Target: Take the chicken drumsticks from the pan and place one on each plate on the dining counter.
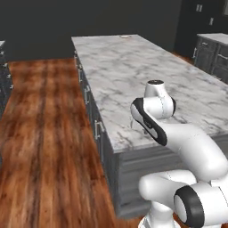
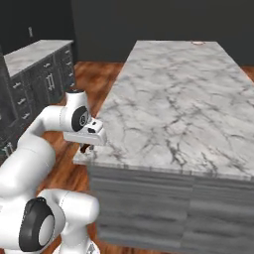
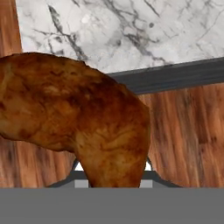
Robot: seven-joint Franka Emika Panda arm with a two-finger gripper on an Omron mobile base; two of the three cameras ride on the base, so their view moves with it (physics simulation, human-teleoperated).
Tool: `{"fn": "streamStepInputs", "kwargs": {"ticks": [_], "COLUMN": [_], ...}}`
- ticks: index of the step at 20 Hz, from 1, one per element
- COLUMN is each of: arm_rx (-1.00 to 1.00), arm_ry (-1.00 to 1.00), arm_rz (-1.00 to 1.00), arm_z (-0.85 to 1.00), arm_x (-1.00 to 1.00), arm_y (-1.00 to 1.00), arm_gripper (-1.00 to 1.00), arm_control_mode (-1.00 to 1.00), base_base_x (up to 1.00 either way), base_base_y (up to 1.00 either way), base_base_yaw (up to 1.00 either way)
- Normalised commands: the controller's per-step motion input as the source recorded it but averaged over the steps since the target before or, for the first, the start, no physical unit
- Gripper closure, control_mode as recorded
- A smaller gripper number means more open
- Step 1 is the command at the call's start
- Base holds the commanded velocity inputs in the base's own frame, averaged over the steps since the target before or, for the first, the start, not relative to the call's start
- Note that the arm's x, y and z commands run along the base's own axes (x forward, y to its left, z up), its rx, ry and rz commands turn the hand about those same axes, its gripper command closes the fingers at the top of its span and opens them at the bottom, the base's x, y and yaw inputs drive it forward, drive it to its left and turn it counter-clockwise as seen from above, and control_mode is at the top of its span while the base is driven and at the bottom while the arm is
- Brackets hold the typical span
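1. Brown drumstick (image 3: 83, 127) clamped in the tool (image 2: 88, 147), carried so it cannot drop on the wood floor (image 1: 49, 147).
2. Held just beside the near corner of the marble desk (image 2: 168, 94), likely heading for a plate (image 2: 198, 43) far down the desk.

In the hand view the chicken drumstick (image 3: 83, 122) is cut off by the left edge, and the fingertips of the gripper (image 3: 114, 175) are almost wholly covered by it. In the right base view the drumstick is seen as no more than a small dark-red spot under the hand. On the far end of the table (image 1: 133, 67) a small flat thing (image 1: 125, 36) is too small to be told. The table's right part is cut off by the edge of the left base view.
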Motion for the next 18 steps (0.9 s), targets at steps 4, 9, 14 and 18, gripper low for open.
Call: {"fn": "streamStepInputs", "kwargs": {"ticks": [4,9,14,18], "arm_rx": [0.00,0.00,0.00,0.00], "arm_ry": [0.00,0.00,0.00,0.00], "arm_rz": [0.00,0.00,0.00,0.00], "arm_z": [0.00,0.00,0.00,0.00], "arm_x": [0.00,0.00,0.00,0.00], "arm_y": [0.00,0.00,0.00,0.00], "arm_gripper": [1.00,1.00,1.00,1.00], "arm_control_mode": [1.00,1.00,1.00,1.00], "base_base_x": [0.24,0.46,0.80,0.97], "base_base_y": [1.00,1.00,0.91,0.79], "base_base_yaw": [-0.10,-0.13,-0.13,-0.09]}}
